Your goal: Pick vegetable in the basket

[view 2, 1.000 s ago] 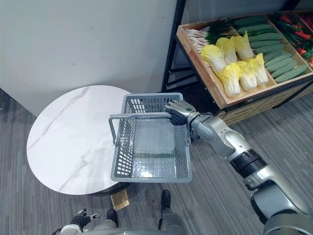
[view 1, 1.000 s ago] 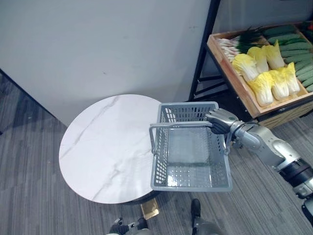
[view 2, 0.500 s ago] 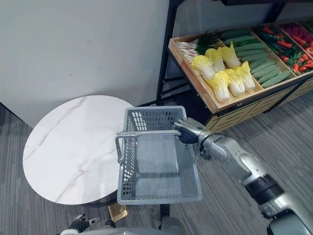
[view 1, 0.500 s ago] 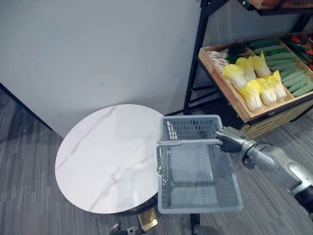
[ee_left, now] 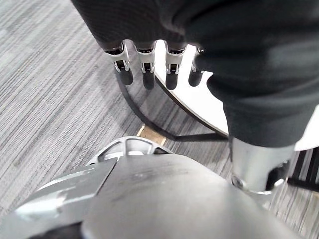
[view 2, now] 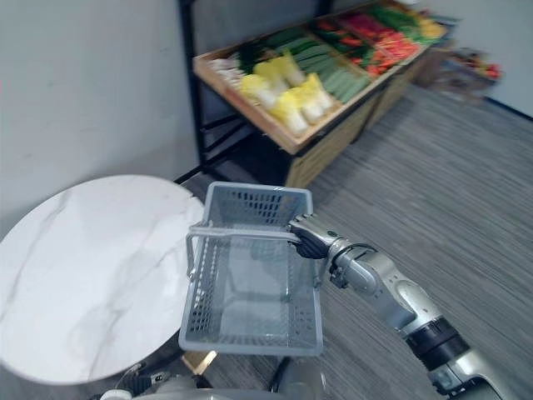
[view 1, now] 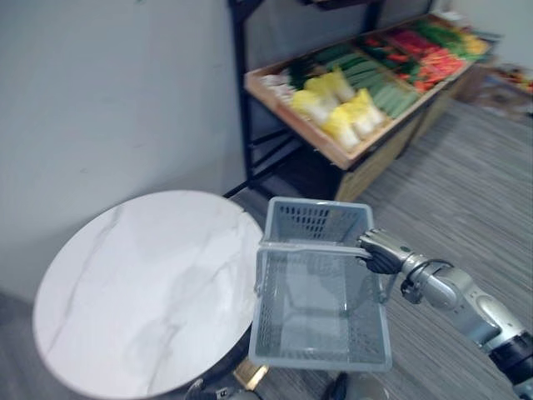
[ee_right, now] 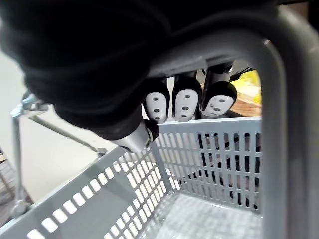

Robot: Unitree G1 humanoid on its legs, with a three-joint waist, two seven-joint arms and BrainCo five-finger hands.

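The whole picture is swinging round since half a second ago, so the camera is turning, not the things. The pale wall (view 1: pixel 108 100) is taking up the left, and more grey striped floor (view 1: pixel 466 183) is opening up on the right than before.

The round marble table (view 1: pixel 125 292) is sitting low on the left, much as it was. The wooden crate (view 1: pixel 291 123) on the dark rack is now showing further back, at the top of the view. The vegetables are lying in it, well apart from the basket: yellow cabbages (view 1: pixel 341 112), green cucumbers (view 1: pixel 375 83) behind them, and red ones (view 1: pixel 420 50) at the far end.

The grey plastic basket (view 1: pixel 321 358) is hanging in the air, its left side still overlapping the table's right edge, just as a moment ago. Its handle (view 1: pixel 308 245) is standing up across the top.

The right hand (view 1: pixel 381 252) is keeping its grip on that handle at the right end. From the wrist, the fingers (ee_right: pixel 185 104) are curling tight round the bar, with the mesh wall below.

The left hand (ee_left: pixel 148 67) is hanging low near the table's edge, above the floor, fingers straight and loose, holding nothing.
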